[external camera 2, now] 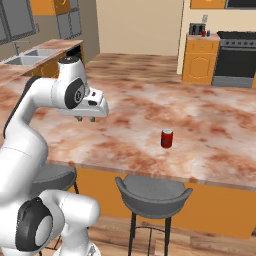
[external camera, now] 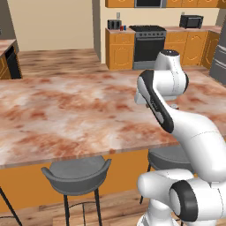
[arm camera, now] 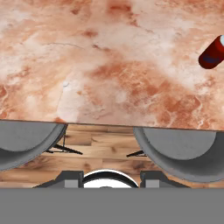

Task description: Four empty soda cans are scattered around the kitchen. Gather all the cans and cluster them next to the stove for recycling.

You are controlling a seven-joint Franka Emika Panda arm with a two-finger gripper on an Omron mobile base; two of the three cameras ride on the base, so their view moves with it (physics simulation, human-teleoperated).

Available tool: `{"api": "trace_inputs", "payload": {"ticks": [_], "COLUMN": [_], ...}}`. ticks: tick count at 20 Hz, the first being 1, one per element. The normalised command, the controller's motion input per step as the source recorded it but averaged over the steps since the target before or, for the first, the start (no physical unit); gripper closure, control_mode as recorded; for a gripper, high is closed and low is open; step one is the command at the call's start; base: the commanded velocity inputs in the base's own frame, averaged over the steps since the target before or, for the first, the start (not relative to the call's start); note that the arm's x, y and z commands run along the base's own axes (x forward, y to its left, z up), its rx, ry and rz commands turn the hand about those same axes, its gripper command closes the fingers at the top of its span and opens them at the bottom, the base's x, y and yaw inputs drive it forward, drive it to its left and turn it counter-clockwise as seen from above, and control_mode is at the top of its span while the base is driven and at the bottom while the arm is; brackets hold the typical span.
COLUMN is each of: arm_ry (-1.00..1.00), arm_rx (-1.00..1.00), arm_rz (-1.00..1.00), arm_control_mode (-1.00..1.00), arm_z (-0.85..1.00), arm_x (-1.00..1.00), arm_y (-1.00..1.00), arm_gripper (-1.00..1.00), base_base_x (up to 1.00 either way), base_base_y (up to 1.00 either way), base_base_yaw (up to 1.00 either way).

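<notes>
1. We see the claw (external camera 2: 86, 119) hanging open and empty above the near part of the island (external camera 2: 200, 125), its short fingers pointing down, clear of the top.
2. The nearest can (external camera 2: 167, 138), red, stands upright on the island to the claw's right, well apart from it; in the hand view the can (arm camera: 213, 53) sits at the right edge.
3. The island top is pink-brown marble over orange panels, and the floor is wood.
4. Two grey stools (external camera 2: 152, 196) stand tucked under the island's near edge, one below the can and one beside the arm's base.
5. Across the room the stove (external camera: 148, 43) stands between orange cabinets.
6. On the counter left of the stove we make out a toaster (external camera: 114, 24) with small red and blue cans (external camera: 122, 28) just beside it; how many we cannot tell.
7. A microwave (external camera: 191, 20) sits on the counter right of the stove, and a sink (external camera 2: 29, 56) lies in the counter far left.
8. Nothing stands between claw and can.
</notes>
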Motion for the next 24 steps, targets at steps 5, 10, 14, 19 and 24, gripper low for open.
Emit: {"api": "trace_inputs", "payload": {"ticks": [5, 10, 14, 19, 24], "arm_ry": [0.00, 0.00, 0.00, 0.00, 0.00], "arm_rx": [0.00, 0.00, 0.00, 0.00, 0.00], "arm_rz": [0.00, 0.00, 0.00, 0.00, 0.00], "arm_control_mode": [-1.00, -1.00, -1.00, -1.00, -1.00], "arm_z": [-0.02, -0.06, -0.08, 0.00, -0.04], "arm_x": [0.00, 0.00, 0.00, 0.03, 0.06], "arm_y": [-0.25, -0.57, -0.64, -0.59, -0.50], "arm_gripper": [-1.00, -1.00, -1.00, -1.00, -1.00], "base_base_x": [0.00, 0.00, 0.00, 0.00, 0.00], "base_base_y": [0.00, 0.00, 0.00, 0.00, 0.00], "base_base_yaw": [0.00, 0.00, 0.00, 0.00, 0.00]}}
